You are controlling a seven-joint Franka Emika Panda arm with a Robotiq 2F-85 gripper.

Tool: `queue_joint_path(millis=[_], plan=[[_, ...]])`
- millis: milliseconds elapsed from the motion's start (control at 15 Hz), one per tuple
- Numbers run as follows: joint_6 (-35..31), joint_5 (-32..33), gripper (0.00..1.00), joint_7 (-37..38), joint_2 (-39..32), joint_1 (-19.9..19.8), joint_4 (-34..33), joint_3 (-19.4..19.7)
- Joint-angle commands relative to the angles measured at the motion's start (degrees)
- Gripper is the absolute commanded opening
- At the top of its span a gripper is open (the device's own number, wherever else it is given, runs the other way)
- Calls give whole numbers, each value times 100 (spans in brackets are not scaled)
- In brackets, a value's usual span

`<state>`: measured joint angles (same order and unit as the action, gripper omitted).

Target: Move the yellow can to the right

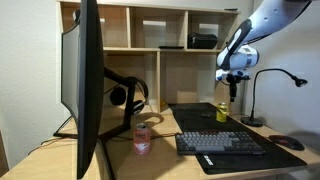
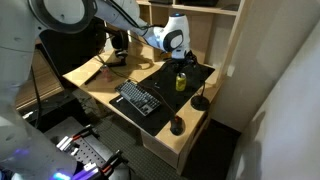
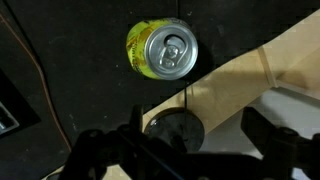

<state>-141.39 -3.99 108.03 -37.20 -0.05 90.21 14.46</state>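
Wide-spread hand (image 3: 188, 150) above upright yellow can (image 3: 162, 48)

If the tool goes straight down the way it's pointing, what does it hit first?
Likely the top of the yellow can, or the black mat just beside it; depth is unclear.

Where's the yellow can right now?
In both exterior views the yellow can stands on the black mat behind the keyboard, beside the lamp's round base, just below the gripper.
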Motion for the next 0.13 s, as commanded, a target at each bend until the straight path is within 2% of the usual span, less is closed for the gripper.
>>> queue_joint_path(millis=[0,67], plan=[[2,80,100,15,126,-54,102,-58],[-3,93,100,16,228,-52,202,-60]])
